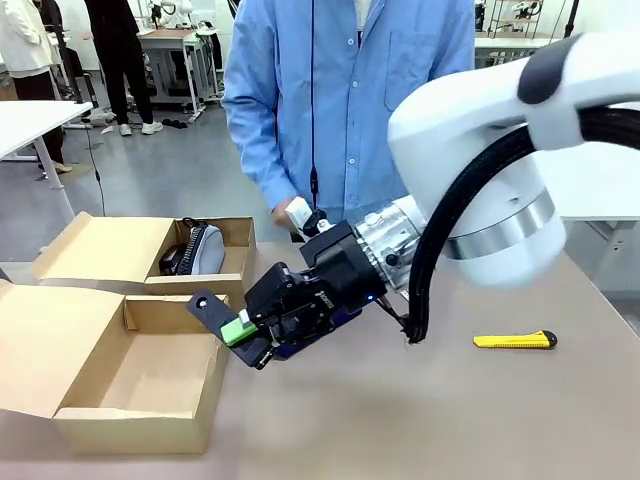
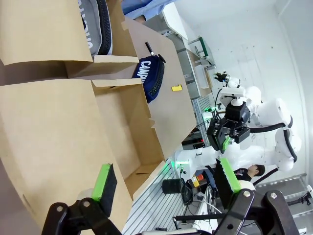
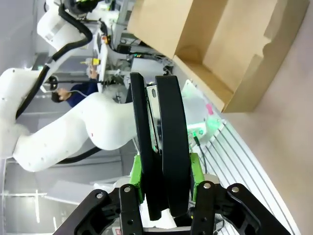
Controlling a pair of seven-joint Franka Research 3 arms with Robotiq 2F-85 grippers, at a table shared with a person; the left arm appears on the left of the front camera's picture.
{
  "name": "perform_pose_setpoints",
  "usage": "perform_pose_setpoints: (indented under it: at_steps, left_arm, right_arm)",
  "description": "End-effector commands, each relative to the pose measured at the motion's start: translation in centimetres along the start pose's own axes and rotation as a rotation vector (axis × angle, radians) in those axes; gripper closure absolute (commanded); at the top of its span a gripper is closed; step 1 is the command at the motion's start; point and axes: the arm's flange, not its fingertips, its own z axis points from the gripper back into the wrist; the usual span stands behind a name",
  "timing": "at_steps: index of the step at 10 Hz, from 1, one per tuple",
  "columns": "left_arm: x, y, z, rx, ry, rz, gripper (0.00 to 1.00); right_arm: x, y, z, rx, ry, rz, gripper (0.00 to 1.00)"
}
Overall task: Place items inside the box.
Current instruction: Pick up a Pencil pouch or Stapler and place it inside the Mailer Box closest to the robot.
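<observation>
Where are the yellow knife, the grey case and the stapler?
yellow utility knife [image 1: 513,340]: front view, middle of its body.
grey zip case [image 1: 208,250]: front view, its grey side.
black stapler [image 3: 171,147]: right wrist view, its thicker black arm.

The front box [image 1: 130,432] and rear box [image 1: 95,250] are matt brown cardboard, raw at the cut edges. The surface [image 1: 420,420] is smooth, dull and tan. The black stapler [image 3: 164,142] has a smooth semi-gloss finish. The right hand [image 1: 240,337] is matt black with rubbery green pads. The utility knife [image 1: 515,341] is shiny yellow plastic, and the grey case [image 1: 205,250] is woven cloth.
</observation>
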Motion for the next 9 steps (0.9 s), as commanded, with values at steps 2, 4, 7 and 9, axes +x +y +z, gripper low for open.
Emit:
perform_pose_setpoints:
  at_steps: [2,4,7,9]
  left_arm:
    - [0.1,-0.1,0.0,-0.02,-0.018,-0.024,0.0]
    - [0.1,-0.1,0.0,-0.02,-0.018,-0.024,0.0]
    - [0.1,-0.1,0.0,-0.02,-0.018,-0.024,0.0]
    - [0.1,-0.1,0.0,-0.02,-0.018,-0.024,0.0]
  right_arm:
    - [1.1,0.4,-1.0,0.024,-0.123,-0.044,0.57]
    - [3.5,4.0,-5.7,-0.075,-0.27,-0.099,0.57]
    - [6.6,4.6,-9.4,-0.126,-0.296,-0.241,0.57]
    - [9.1,4.2,-12.0,-0.155,-0.287,-0.283,0.57]
